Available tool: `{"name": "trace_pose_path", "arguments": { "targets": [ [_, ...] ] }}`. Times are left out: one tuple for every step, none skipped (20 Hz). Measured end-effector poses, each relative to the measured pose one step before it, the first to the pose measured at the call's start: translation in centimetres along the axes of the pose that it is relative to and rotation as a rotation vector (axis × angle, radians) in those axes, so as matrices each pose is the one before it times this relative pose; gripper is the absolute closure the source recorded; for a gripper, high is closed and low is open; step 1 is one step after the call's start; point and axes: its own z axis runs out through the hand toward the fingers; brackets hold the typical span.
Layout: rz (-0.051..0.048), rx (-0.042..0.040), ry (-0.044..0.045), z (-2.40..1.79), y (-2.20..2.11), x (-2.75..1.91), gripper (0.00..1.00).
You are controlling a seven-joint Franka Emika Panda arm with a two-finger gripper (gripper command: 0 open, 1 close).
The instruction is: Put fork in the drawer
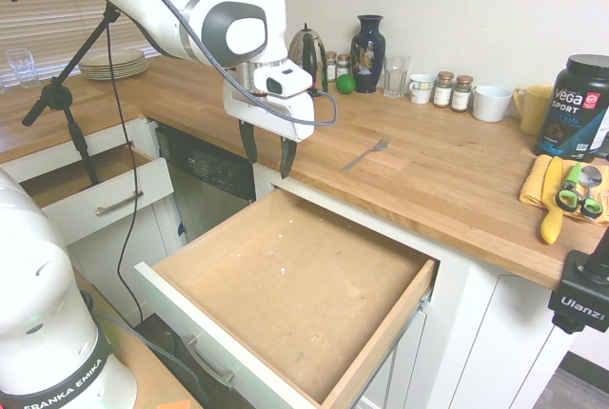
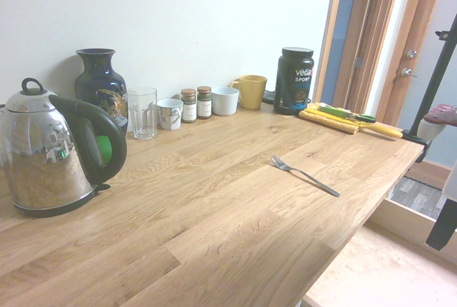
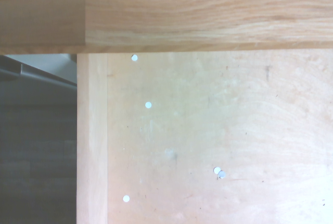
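Observation:
A slim silver fork (image 1: pixel 365 154) (image 2: pixel 304 174) lies flat on the wooden countertop (image 1: pixel 428 166), apart from everything else. Below the counter edge the wide wooden drawer (image 1: pixel 295 285) stands pulled out, its bottom (image 3: pixel 218 140) bare except for a few small white specks. My gripper (image 1: pixel 267 152) hangs open above the drawer's back left corner, at the counter edge, with nothing between its dark fingers (image 1: pixel 286 156). It is well left of the fork and not touching it. One dark finger (image 2: pixel 443 225) shows at the right edge of the second exterior view.
A smaller drawer (image 1: pixel 95 195) is open at the left. Along the wall stand a kettle (image 2: pixel 50 153), a dark vase (image 1: pixel 367 52), a glass (image 2: pixel 142 112), spice jars (image 1: pixel 453 91), cups and a black tub (image 1: pixel 575 107). A yellow cloth (image 1: pixel 561 190) with utensils lies at the right.

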Motion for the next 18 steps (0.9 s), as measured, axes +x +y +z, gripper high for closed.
{"name": "trace_pose_path", "arguments": {
  "targets": [
    [-0.00002,-0.00068,-0.00067,0.054,0.0,0.001,0.0],
    [-0.00048,0.0,0.00086,0.083,0.023,-0.014,0.0],
    [-0.00046,0.00129,0.0022,-0.011,-0.059,0.075,0.0],
    [-0.00026,0.00316,0.00428,-0.103,-0.187,0.228,0.0],
    [0.00049,0.00316,0.00507,-0.17,-0.273,0.389,0.0],
    [0.00094,0.00137,0.00493,-0.172,-0.349,0.533,0.0],
    [0.00255,0.00112,0.00516,-0.157,-0.436,0.71,0.0],
    [0.00552,0.00062,0.00357,-0.067,-0.449,0.782,0.0],
    [0.00634,-0.0001,0.00301,-0.018,-0.512,0.883,0.0],
    [0.0062,-0.00119,0.00218,0.057,-0.522,0.857,0.0],
    [0.00741,-0.00175,-0.00076,0.112,-0.584,0.86,0.0],
    [0.00675,-0.00306,-0.00464,0.147,-0.584,0.789,0.0],
    [0.00509,-0.00276,-0.00392,0.126,-0.574,0.737,0.0],
    [0.00425,-0.00383,-0.00475,0.106,-0.559,0.702,0.0],
    [0.00355,-0.00083,-0.00222,0.045,-0.532,0.702,0.0],
    [0.00454,-0.00173,-0.00266,0.016,-0.46,0.722,0.0],
    [0.00641,-0.00141,-0.00209,0.016,-0.5,0.908,0.0],
    [0.00689,-0.00204,-0.00213,0.035,-0.45,0.911,0.0]
  ]
}}
